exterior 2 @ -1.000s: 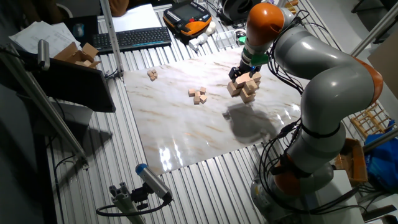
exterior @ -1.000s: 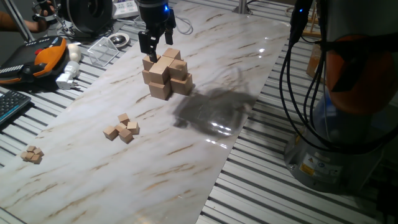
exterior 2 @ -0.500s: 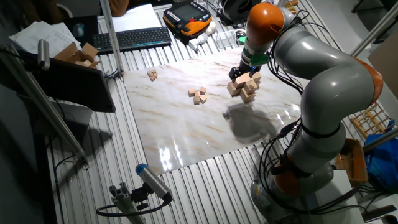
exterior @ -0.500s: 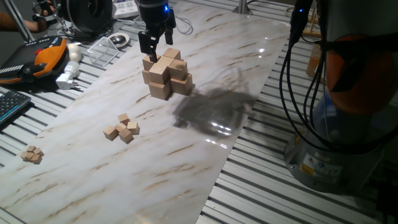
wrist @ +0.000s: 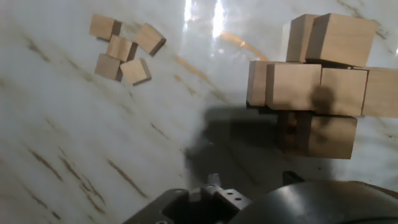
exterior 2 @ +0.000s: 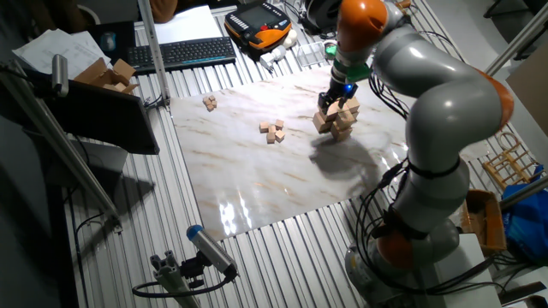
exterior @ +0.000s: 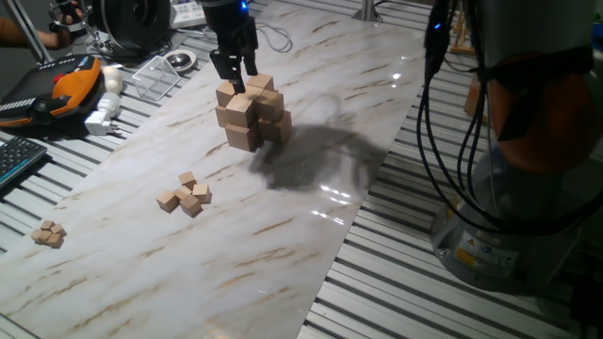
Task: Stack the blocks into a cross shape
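Note:
The cross shape [exterior: 251, 113] is a tiered cluster of larger tan cubes at the far side of the marble board; it also shows in the other fixed view [exterior 2: 339, 120] and at the right of the hand view [wrist: 317, 87]. My gripper [exterior: 233, 68] hangs just above its top left corner, fingers apart with nothing between them; it appears in the other fixed view too [exterior 2: 334, 92]. Several small loose blocks [exterior: 186, 195] lie grouped mid-board [exterior 2: 273, 131] [wrist: 122, 47]. A second little group of blocks [exterior: 47, 234] sits near the board's edge [exterior 2: 210, 103].
An orange-and-black pendant [exterior: 57, 87], a white plug [exterior: 104, 111] and a clear plastic box [exterior: 160, 73] lie off the board's far left corner. A keyboard [exterior 2: 184, 53] lies beyond the board. The arm's base [exterior 2: 411, 248] stands beside the board.
The arm's upper links have swung over, and the shadow beside the stack has shifted. The gripper has stayed just above the stack's top. The blocks lie as before.

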